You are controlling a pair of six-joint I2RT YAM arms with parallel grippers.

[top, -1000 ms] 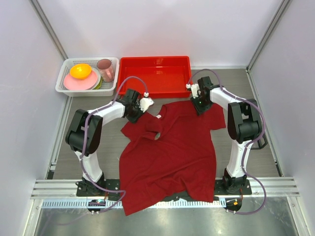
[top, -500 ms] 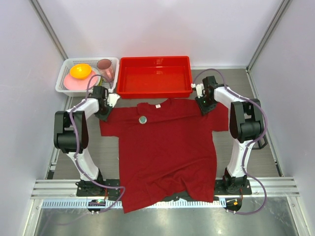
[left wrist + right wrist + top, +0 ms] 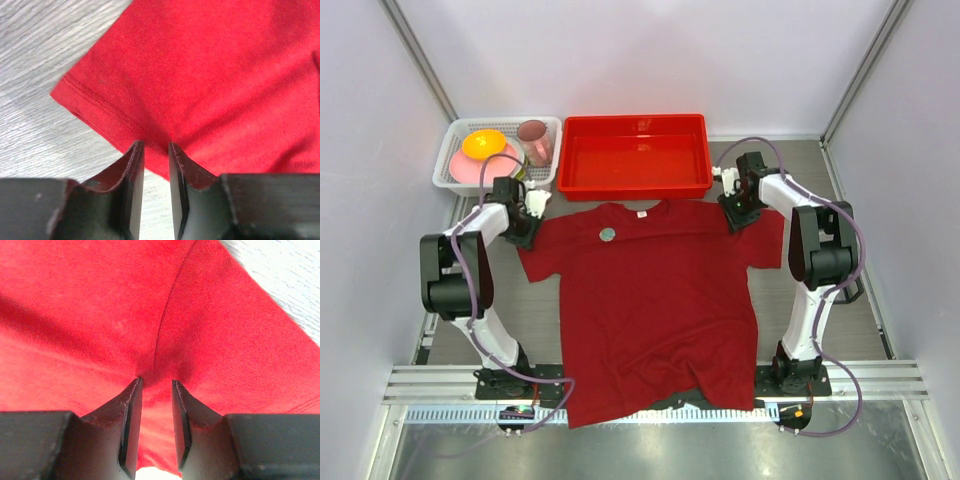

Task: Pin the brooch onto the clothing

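Across the middle of the table [image 3: 820,180], I am watching the dark red T-shirt [image 3: 655,310] lying spread out flat, its collar pointing toward the far edge and its hem reaching down to the near edge between the two arm bases. The brooch [image 3: 608,235] is sitting on the chest of the shirt, just below the collar and a little to the left of the small white label [image 3: 641,214], apart from both grippers. My right gripper [image 3: 156,382] is standing slightly open over the shirt by the right shoulder seam, toward the far right of the table; the cloth is lying in creases beneath its fingertips. My left gripper [image 3: 156,147] is sitting at the hemmed edge of the left sleeve, toward the far left of the table, with its jaws standing a thin gap apart, and I cannot tell whether it is gripping the fabric or only resting on it. Along the far edge, a bright red tray [image 3: 570,150] is sitting just beyond the collar, and a white basket [image 3: 455,180] is sitting in the far left corner.
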